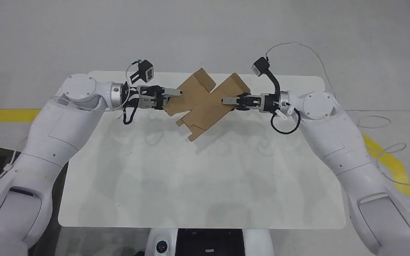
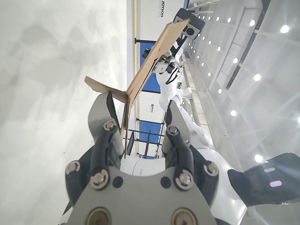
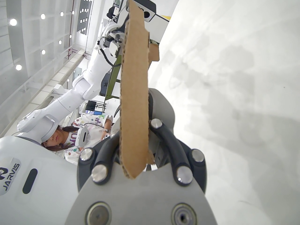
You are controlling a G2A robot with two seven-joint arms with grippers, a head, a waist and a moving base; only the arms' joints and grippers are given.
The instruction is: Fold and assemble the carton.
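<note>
The carton (image 1: 204, 102) is a flattened brown cardboard blank, held in the air above the far middle of the table (image 1: 192, 192) between the two arms. In the top view it lies on a slant, with flaps sticking out toward the far edge and toward the near side.

The left gripper (image 1: 172, 96) is at the carton's left edge. In the left wrist view its fingers (image 2: 106, 108) stand wide apart. The cardboard (image 2: 152, 57) runs between them and lies close against one finger, while the other is well clear of it. A flap (image 2: 103, 87) is bent off to one side just past that finger.

The right gripper (image 1: 225, 100) is at the carton's right edge. In the right wrist view a cardboard panel (image 3: 134, 94) comes straight out from between its fingers, and the gripper (image 3: 140, 108) is closed narrowly on it — one grey finger (image 3: 161, 108) sits tight beside the panel, and the other is hidden behind it.

The two grippers face each other across the carton, each visible in the other's wrist view — the right (image 2: 164, 65) and the left (image 3: 114, 45).
</note>
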